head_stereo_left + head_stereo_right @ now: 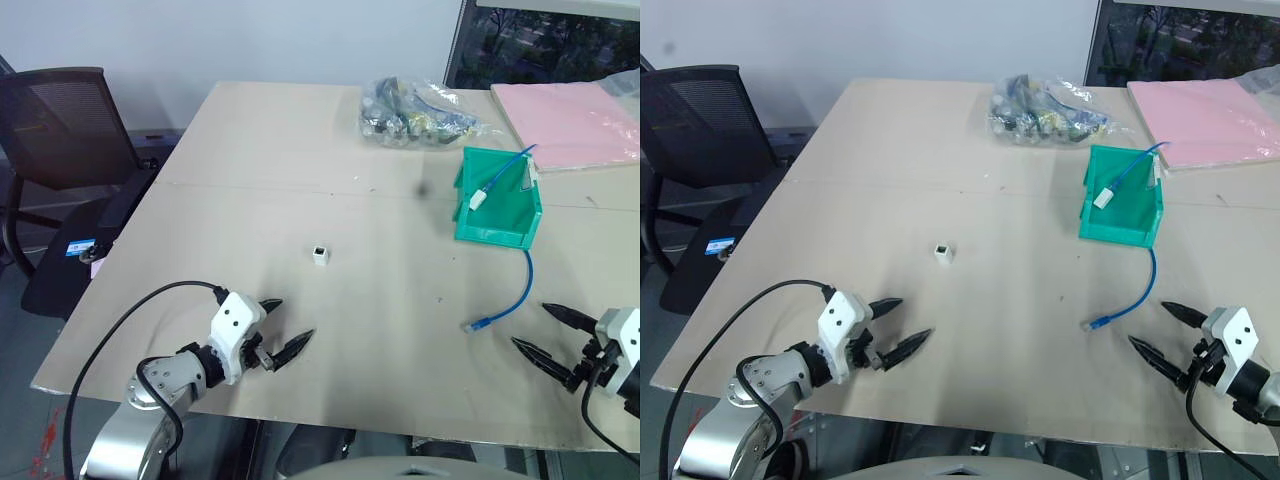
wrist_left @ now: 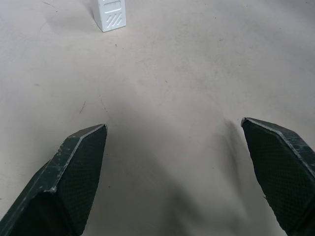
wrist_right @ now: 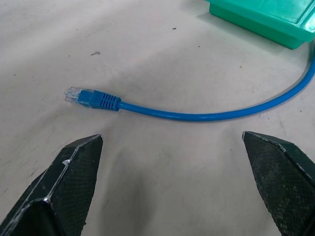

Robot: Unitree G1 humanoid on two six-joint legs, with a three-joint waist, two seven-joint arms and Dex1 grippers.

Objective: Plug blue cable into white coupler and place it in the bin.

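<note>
Left end effector is held spread wide and empty, low over the near table edge. The white coupler sits upright on the table ahead of it, well apart; it is judged light, rigid and easily toppled or skated, so it should be pinched squarely across two opposite flat sides, socket left unobstructed (which face carries the socket can't be confirmed in the wrist view). The blue cable is draped from inside the bin, white connector resting in the bin, cord run over the back right corner and out again from under the front edge, clear plug lying on the table. The cord is judged light, limp and springy; hold is best taken on the blue boot just behind the plug. Right end effector is spread and empty, just beside the plug.
</note>
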